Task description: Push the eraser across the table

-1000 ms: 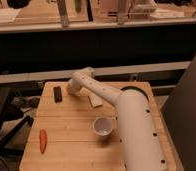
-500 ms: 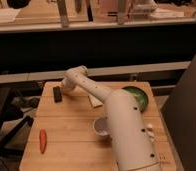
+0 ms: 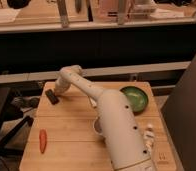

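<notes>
gripper [image 3: 57, 91] low at far-left of counter [image 3: 71, 130], just beside eraser [image 3: 52, 97] | jaws: cannot tell how open, nothing visibly held | judgement: stay low, push squarely and slowly so eraser slides without pivoting off the left edge

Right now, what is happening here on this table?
A white robot arm reaches across the light wooden table toward its far left corner. Its gripper is right beside the small black eraser, apparently to push it along the top. An orange carrot-like object lies near the left front edge, and a green bowl sits on the right. A white cup is partly hidden behind the arm.
</notes>
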Controlling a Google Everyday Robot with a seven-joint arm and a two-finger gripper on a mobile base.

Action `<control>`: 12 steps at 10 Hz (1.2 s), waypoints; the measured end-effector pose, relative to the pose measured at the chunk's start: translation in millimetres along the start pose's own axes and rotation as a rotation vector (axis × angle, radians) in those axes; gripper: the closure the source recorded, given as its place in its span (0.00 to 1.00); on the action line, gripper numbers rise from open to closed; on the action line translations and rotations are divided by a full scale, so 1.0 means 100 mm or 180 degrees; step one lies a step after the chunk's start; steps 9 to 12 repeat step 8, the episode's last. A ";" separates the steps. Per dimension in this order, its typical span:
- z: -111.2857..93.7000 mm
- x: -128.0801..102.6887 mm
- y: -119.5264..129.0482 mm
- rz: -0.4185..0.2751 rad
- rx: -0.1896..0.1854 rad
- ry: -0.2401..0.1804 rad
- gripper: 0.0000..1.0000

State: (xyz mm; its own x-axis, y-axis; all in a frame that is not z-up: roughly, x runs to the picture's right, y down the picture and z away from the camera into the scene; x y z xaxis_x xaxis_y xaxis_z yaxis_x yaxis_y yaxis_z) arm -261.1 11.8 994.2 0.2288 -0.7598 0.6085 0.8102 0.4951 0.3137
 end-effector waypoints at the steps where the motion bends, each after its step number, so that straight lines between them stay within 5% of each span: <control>1: 0.01 0.01 0.01 0.0006 -0.0020 0.0024 0.95; 12: -0.06 -0.11 0.05 -0.0112 -0.0069 -0.0049 0.95</control>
